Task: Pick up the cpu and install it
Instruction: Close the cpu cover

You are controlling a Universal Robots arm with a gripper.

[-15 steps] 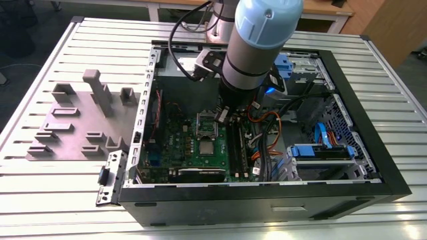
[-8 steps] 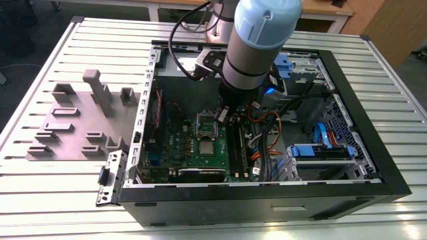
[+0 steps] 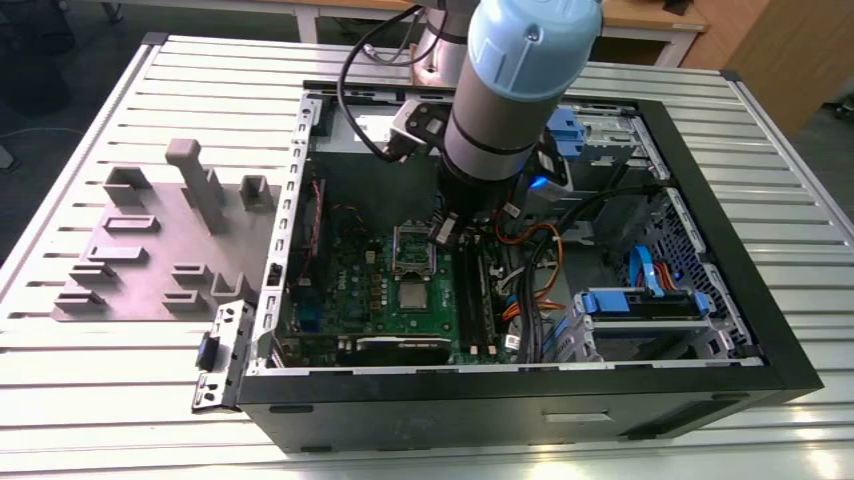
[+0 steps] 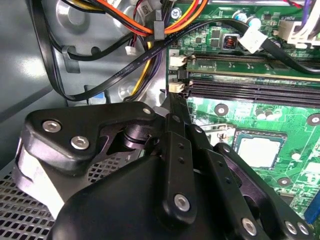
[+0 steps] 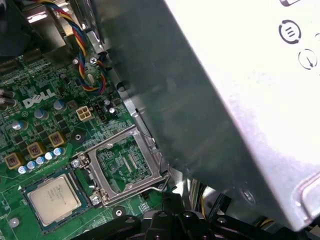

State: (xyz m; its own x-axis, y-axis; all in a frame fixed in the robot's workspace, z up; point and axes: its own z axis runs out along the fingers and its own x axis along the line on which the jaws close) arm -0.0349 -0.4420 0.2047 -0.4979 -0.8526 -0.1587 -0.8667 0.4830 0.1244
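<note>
In the second wrist view we saw the gripper (image 4: 172, 99) with its fingers (image 4: 179, 112) pressed together, empty, over the motherboard (image 4: 225, 107). The first wrist view gave us the cpu (image 5: 54, 196) lying flat in its socket, just beside the silver bracket (image 5: 125, 165).

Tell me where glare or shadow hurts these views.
First wrist view: glare washes out the metal panel; the cpu is evenly lit. Second wrist view: the gripper is dark against the bright board. Exterior view: the case interior is dim under the arm.
</note>
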